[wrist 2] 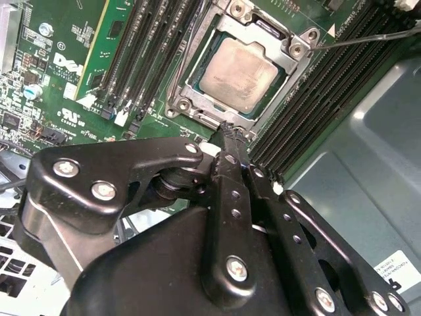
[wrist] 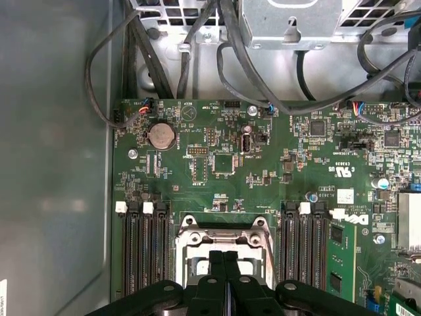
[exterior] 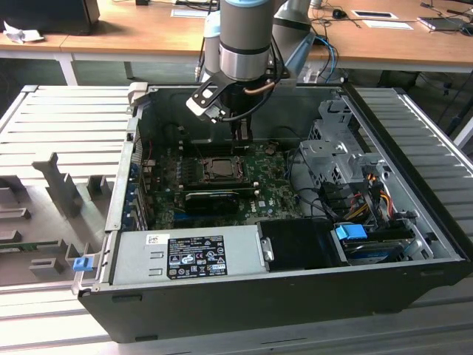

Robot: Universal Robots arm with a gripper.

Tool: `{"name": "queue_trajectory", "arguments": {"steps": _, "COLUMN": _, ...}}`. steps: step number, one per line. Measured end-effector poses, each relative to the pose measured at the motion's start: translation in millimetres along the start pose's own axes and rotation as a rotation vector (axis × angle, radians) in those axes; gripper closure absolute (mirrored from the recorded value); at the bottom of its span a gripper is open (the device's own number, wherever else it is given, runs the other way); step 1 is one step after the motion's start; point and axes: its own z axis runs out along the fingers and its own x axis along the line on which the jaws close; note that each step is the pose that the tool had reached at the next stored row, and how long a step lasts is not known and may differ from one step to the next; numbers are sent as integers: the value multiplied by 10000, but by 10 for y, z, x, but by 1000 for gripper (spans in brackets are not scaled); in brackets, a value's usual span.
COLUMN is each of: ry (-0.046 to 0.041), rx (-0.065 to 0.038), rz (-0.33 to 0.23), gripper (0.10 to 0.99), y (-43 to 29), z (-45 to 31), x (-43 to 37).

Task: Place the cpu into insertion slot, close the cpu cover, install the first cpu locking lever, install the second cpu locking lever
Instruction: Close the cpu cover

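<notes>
The cpu (wrist 2: pixel 240 72), silver-grey face up, lies in the insertion slot (exterior: pixel 219 168) on the green board. The cpu cover (wrist 2: pixel 289 60) lies down around it as a metal frame. From the socket's corner a thin metal locking lever (wrist 2: pixel 368 38) sticks out across the memory slots. My gripper (wrist 2: pixel 227 130) is shut with nothing between its fingers, and its tip is right at the socket's near edge. In the first wrist view the gripper (wrist: pixel 223 258) stands over the socket frame (wrist: pixel 192 236). In the exterior view the gripper (exterior: pixel 240 134) hangs just behind the socket.
Black memory slots (wrist: pixel 141 247) flank the socket on both sides. A long black card (exterior: pixel 211 200) lies in front of it in the exterior view. The grey power supply (exterior: pixel 188 255), drive cage (exterior: pixel 332 159), loose cables (wrist: pixel 197 59) and case walls close in the board.
</notes>
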Motion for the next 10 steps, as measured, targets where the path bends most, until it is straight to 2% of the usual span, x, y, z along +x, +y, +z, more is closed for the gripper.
{"name": "queue_trajectory", "arguments": {"steps": 10, "ry": 0, "rx": 0, "rz": -1, "gripper": 980, "y": -40, "z": -1, "x": 1}}
